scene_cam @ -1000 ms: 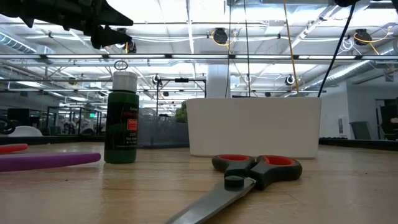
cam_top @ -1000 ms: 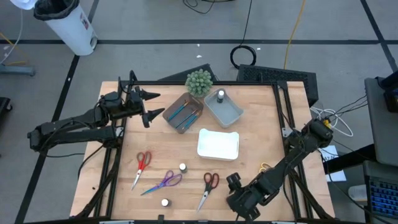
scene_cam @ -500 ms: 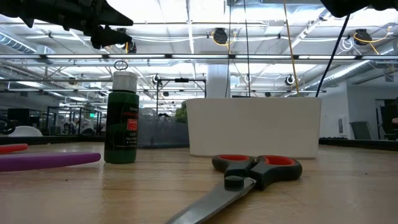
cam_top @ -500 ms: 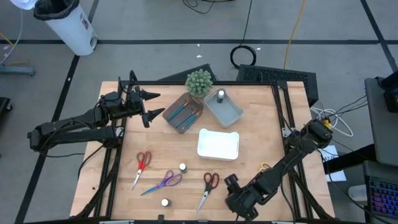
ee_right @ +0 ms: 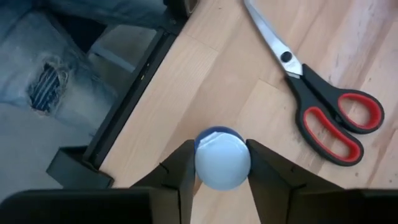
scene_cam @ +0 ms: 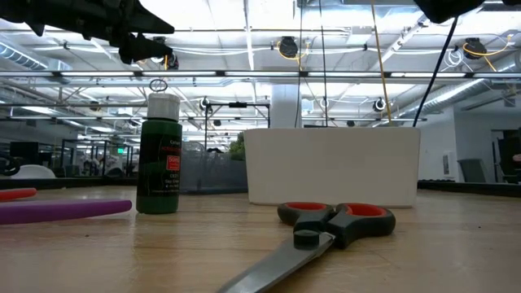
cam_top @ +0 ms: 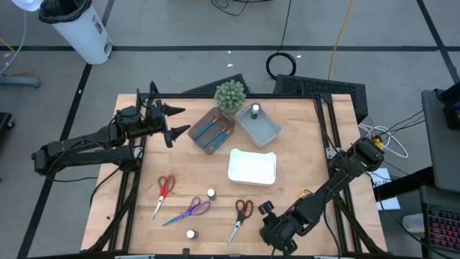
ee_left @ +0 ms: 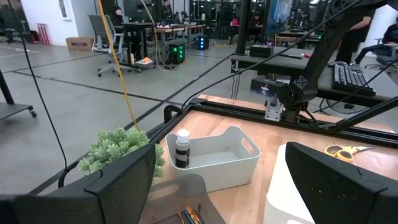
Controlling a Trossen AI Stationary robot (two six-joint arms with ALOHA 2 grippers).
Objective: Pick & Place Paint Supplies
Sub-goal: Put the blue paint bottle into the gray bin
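Right wrist view: right gripper (ee_right: 222, 163) jaws clamped against white-capped bottle (ee_right: 222, 160) beside red-handled scissors (ee_right: 323, 106) on surface (ee_right: 367, 37). Left gripper (cam_top: 171, 122) jaws wide, empty, near brown tray (cam_top: 212, 130).

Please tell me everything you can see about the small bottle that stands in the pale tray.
The bottle is small and round, with a dark body, a pale label and a white cap. It stands upright inside the pale blue-grey tray, in the corner nearest the green plant. It is the only thing in that tray. Only the tray touches it.
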